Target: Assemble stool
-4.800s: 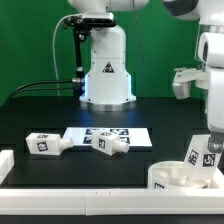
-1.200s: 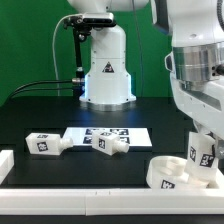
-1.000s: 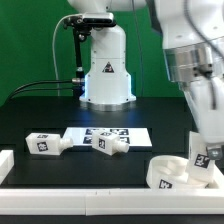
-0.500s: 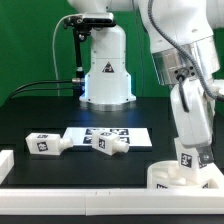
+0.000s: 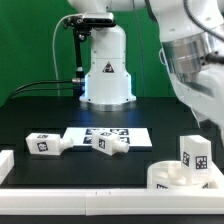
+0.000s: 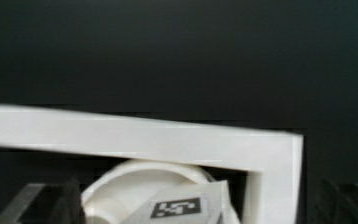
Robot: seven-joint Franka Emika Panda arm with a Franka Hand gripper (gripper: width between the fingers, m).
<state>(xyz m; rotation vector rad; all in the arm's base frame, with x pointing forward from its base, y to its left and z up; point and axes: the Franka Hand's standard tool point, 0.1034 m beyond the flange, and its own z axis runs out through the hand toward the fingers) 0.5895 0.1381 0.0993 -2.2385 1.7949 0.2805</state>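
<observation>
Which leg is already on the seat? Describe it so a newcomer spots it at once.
Find the round white seat in the near corner on the exterior view's right. One leg stands upright on it, tag facing the camera. The other two legs lie on their sides toward the exterior view's left.

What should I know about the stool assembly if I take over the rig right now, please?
End effector: open, holding nothing.
Seat: at the exterior view's right, near the front.
Done: upright leg stands on the seat; I cannot tell whether it is fully fastened.
Left: two loose legs lie at the exterior view's left, one beside the marker board, one in front of it. Both remain to be fitted.
</observation>
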